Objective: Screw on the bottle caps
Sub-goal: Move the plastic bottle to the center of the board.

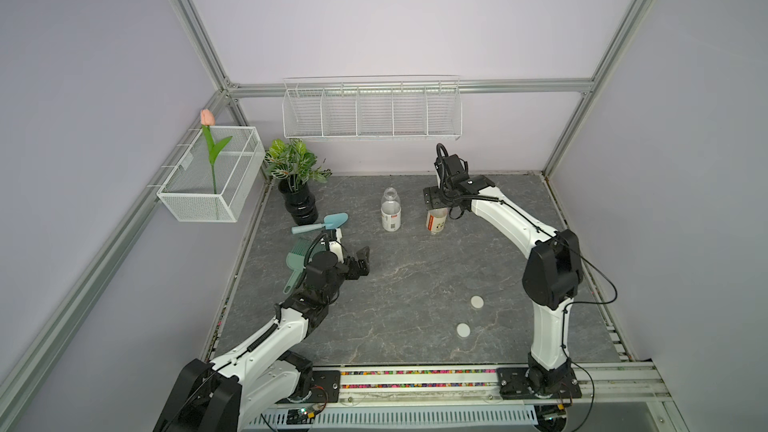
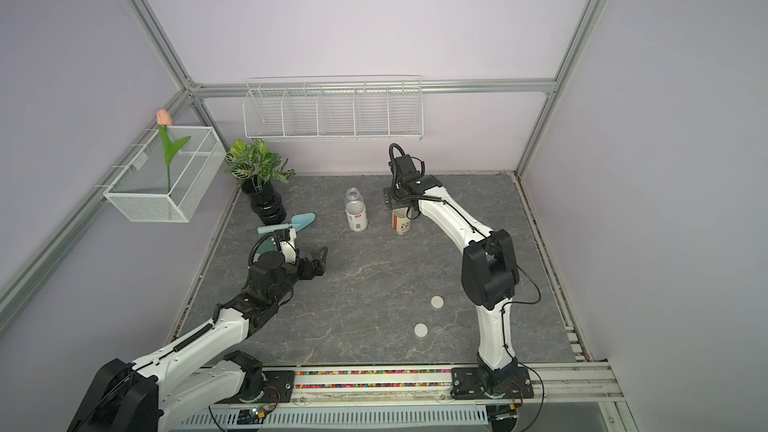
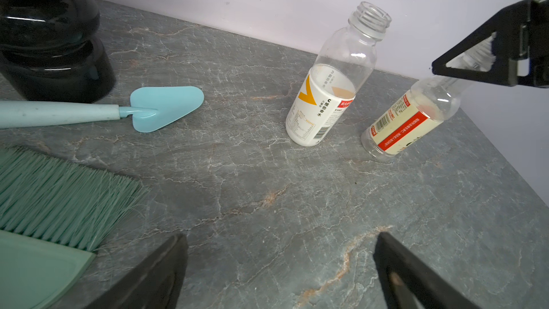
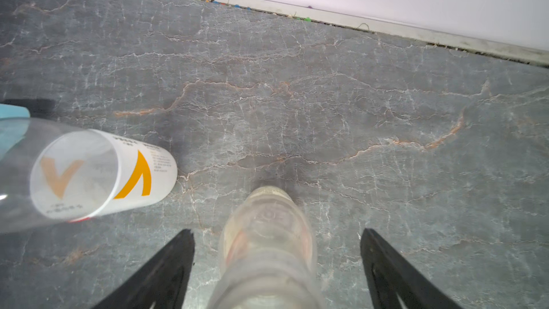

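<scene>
Right end effector (image 4: 277, 231) hangs spread wide, straddling the neck of the red-labelled bottle (image 3: 404, 123) without touching, left end effector (image 3: 281, 235) gapes empty, and both caps (image 1: 477, 302) (image 1: 463, 329) lie on the desk (image 1: 415, 268) well apart from either, light slick discs I'd guess, best pinched across the rim.

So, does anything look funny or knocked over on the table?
Nothing is spilled or knocked over. Both bottles stand open: the orange-marked bottle and the red-labelled bottle. The front cap and back cap lie flat on the table, far from them.
</scene>
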Robot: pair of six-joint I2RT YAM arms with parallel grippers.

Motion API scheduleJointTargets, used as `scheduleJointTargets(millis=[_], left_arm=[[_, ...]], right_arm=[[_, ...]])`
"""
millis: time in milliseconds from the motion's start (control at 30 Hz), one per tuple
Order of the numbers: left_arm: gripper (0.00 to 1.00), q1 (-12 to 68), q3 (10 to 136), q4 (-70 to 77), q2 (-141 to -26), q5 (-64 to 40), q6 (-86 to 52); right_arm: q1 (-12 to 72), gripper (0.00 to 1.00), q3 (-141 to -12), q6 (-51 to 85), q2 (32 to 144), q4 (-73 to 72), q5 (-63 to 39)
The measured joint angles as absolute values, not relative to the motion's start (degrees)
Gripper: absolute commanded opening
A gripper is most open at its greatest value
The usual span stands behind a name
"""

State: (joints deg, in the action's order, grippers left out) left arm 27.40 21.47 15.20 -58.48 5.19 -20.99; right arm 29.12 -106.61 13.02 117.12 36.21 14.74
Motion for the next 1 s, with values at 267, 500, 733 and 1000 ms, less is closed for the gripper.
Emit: scheduleJointTargets(millis=[267, 500, 733, 1000], left_arm=[[1.00, 27.40, 21.47, 15.14, -59.05, 6.66, -20.99], [1.00, 27.40, 21.47, 15.14, -59.22, 7.64, -20.97], [1.00, 27.40, 21.50, 14.94, -60.25, 7.62, -20.99], [1.00, 27.40, 21.74, 14.55, -60.27, 7.64, -20.97]], right_arm=[[29.54, 0.51, -110.91, 13.28, 119.09, 38.61, 13.72], [30.59, 0.42, -107.98, 13.04, 116.01, 40.64, 13.76], [30.59, 0.35, -106.59, 12.40, 114.54, 41.52, 14.04], [31.53, 0.36, -106.17, 12.67, 111.44, 44.56, 11.42]])
